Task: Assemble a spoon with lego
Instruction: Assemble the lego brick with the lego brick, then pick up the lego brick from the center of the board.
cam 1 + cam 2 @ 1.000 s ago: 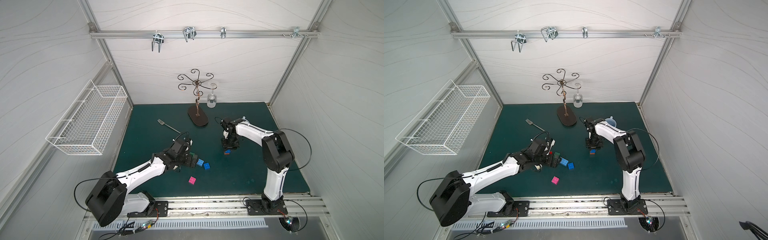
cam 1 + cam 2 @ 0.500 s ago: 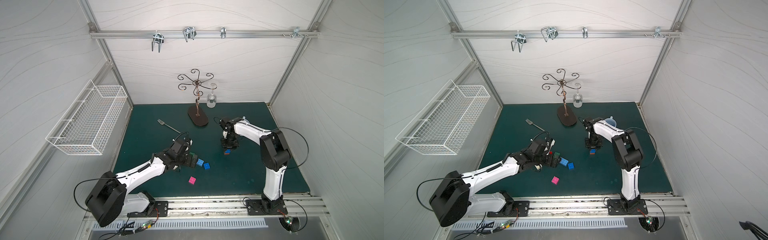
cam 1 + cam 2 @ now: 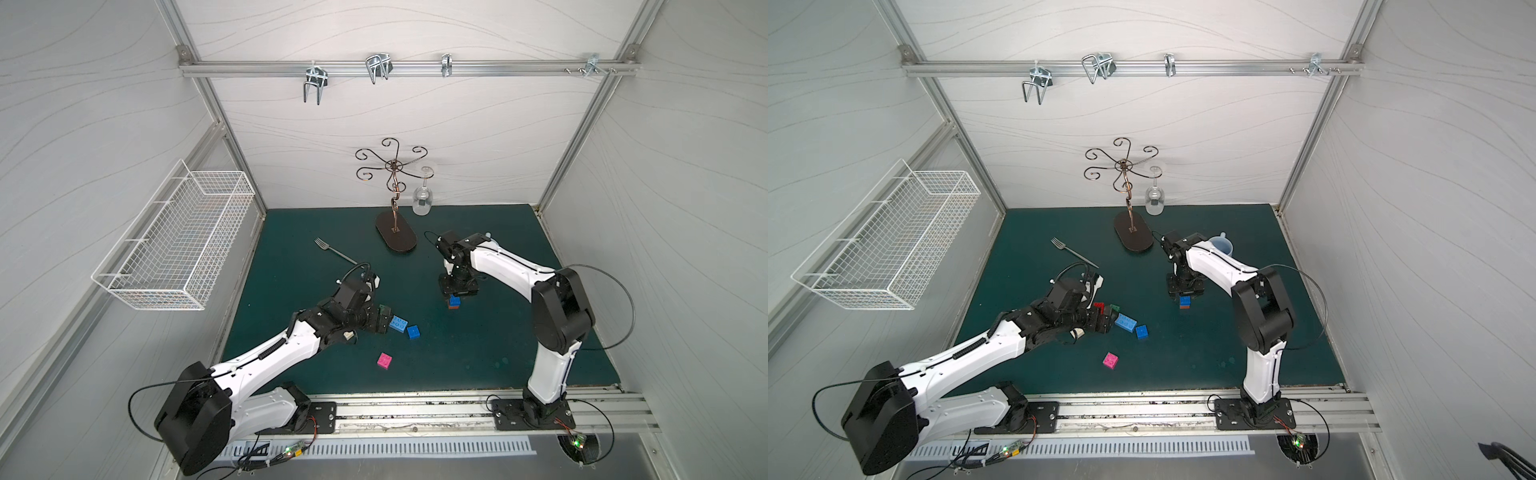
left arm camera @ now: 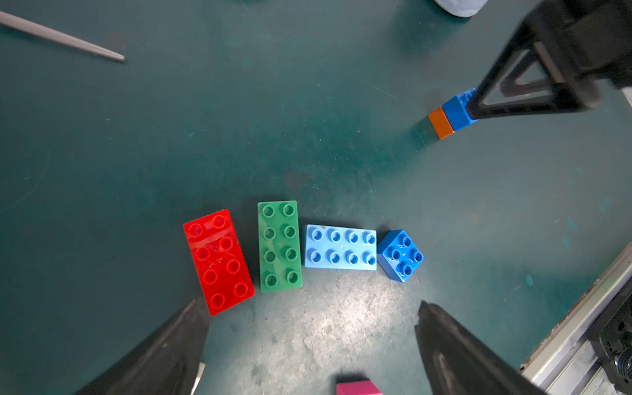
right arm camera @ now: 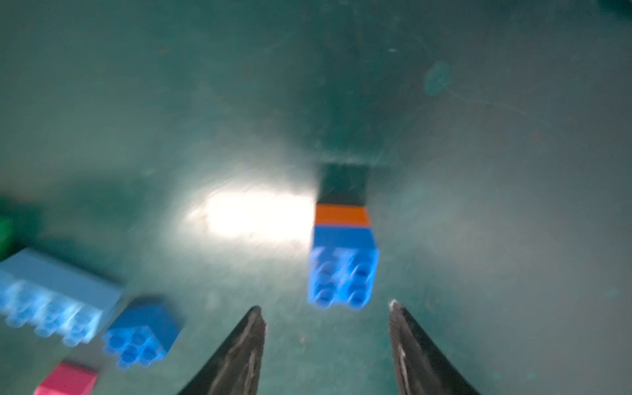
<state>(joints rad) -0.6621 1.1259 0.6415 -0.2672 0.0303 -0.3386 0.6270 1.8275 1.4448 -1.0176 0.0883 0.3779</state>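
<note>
Right wrist view, right gripper parted (blurred), near blue-orange stack

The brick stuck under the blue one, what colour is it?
Orange. The orange brick shows best in the right wrist view.

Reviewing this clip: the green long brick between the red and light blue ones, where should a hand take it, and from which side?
Probably by its two short ends, coming straight down. The green brick lies flat, studs up; the red brick and light blue brick crowd its long sides, while both short ends stand free.
</note>
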